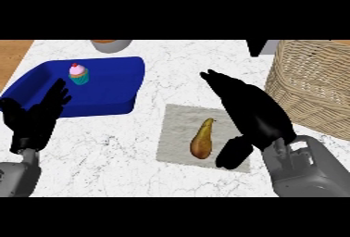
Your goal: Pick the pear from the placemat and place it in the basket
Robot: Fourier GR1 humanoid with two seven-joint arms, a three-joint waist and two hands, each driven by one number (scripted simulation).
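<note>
wicker basket (311, 83) beside open right hand (249, 113)

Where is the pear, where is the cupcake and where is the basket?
pear (202, 140), head view, on its fat lower body.
cupcake (78, 75), head view, on its pink frosting.
basket (311, 83), head view, on its woven side wall.

Blue tray (109, 99) on marble counter (123, 152), pink-frosted cupcake (78, 74) inside
</note>
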